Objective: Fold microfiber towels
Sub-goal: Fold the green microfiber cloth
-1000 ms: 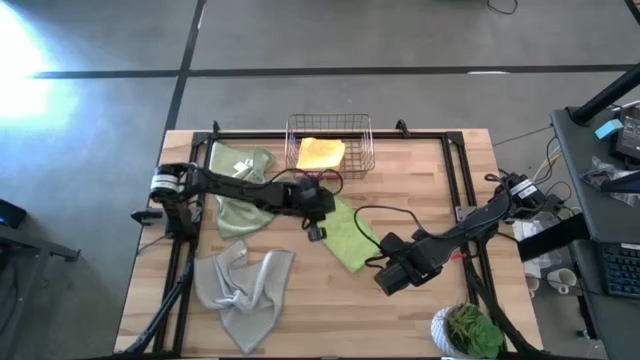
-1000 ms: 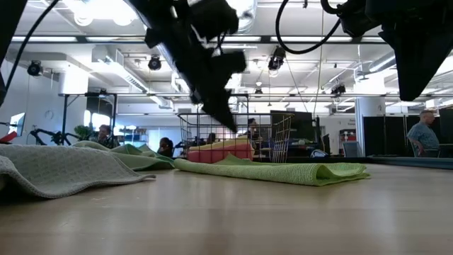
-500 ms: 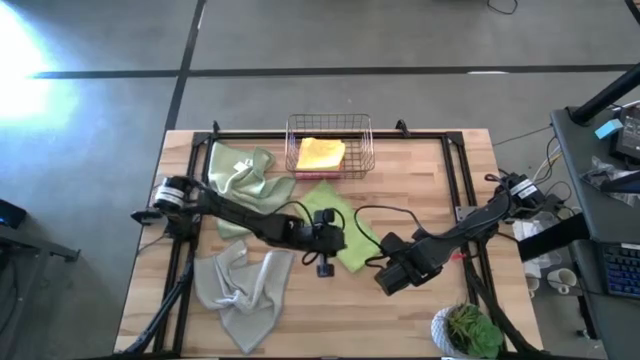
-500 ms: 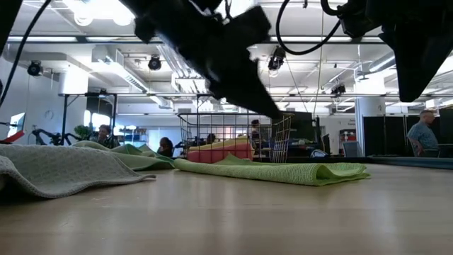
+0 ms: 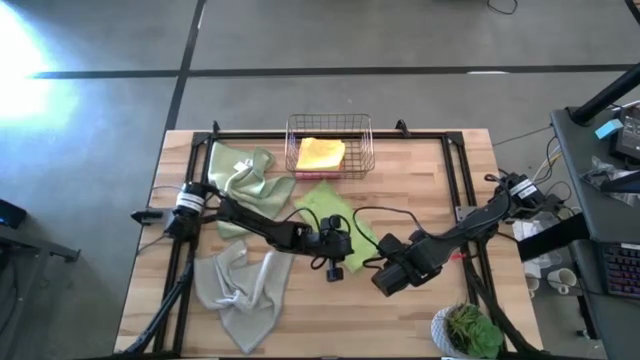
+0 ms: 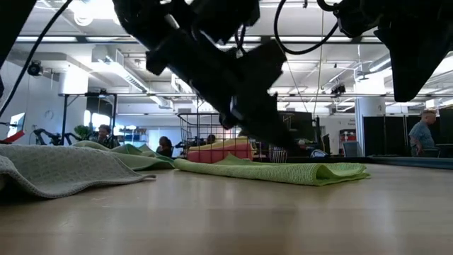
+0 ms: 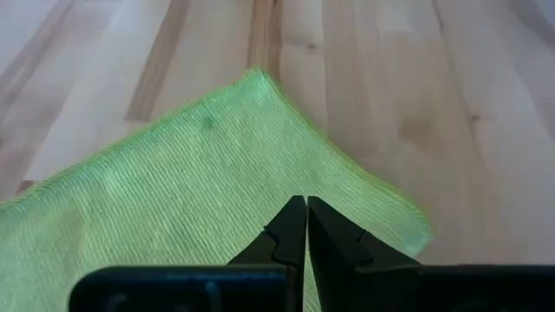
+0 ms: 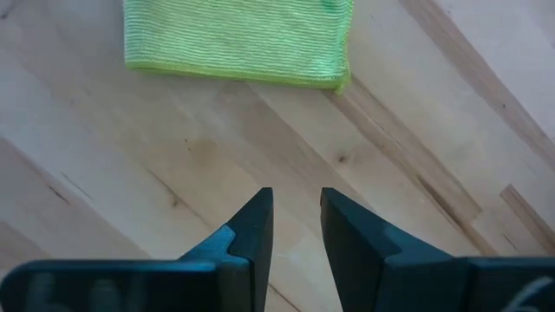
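Observation:
A lime green towel [image 5: 325, 212], folded to a strip, lies flat at the table's middle; it also shows in the low view [image 6: 283, 172]. My left gripper [image 5: 334, 268] is shut over the strip's near end [image 7: 199, 182], a little above it in the low view [image 6: 282, 145]. My right gripper [image 5: 383, 283] is open and empty over bare wood just right of that end; the towel's end edge [image 8: 238, 39] lies ahead of its fingers. A pale sage towel [image 5: 245, 175] and a grey-beige towel [image 5: 240, 290] lie crumpled at the left. A yellow towel [image 5: 320, 152] lies in the basket. A pink towel shows there too.
A copper wire basket [image 5: 330, 122] stands at the far middle edge. A potted plant [image 5: 465, 330] stands at the near right corner. Black frame rails [image 5: 465, 175] run along the table's sides. Bare wood shows at the near middle and far right.
My left gripper has gone from beside the basket toward the table's near edge and a little right, and down, along the lime green towel to its near end. The towel has stayed where it was.

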Robot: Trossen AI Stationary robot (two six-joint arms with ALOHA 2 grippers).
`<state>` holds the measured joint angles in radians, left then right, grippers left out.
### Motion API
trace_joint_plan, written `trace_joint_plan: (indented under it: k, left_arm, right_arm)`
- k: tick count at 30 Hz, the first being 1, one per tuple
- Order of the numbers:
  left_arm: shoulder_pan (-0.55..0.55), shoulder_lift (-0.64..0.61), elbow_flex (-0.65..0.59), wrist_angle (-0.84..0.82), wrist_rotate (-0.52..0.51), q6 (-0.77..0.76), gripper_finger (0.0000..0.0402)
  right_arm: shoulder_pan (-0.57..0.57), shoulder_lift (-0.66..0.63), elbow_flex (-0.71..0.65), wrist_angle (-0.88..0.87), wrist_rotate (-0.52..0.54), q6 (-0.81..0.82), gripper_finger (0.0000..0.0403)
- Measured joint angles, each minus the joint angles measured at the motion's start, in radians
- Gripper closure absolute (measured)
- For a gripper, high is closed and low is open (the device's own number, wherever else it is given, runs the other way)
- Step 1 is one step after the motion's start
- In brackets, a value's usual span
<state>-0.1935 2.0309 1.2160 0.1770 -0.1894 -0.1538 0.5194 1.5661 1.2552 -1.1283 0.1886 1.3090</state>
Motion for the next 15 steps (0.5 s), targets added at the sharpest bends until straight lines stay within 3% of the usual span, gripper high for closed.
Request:
trace_joint_plan:
  k: [9, 15]
  left_arm:
    - [-0.029, 0.033, -0.005, -0.092, 0.051, -0.044, 0.0401]
    - [-0.066, 0.022, -0.003, -0.282, 0.050, 0.118, 0.0401]
  right_arm:
    - [0.000, 0.000, 0.000, 0.012, -0.001, 0.000, 0.0312]
    - [0.000, 0.000, -0.001, 0.012, 0.000, -0.001, 0.0312]
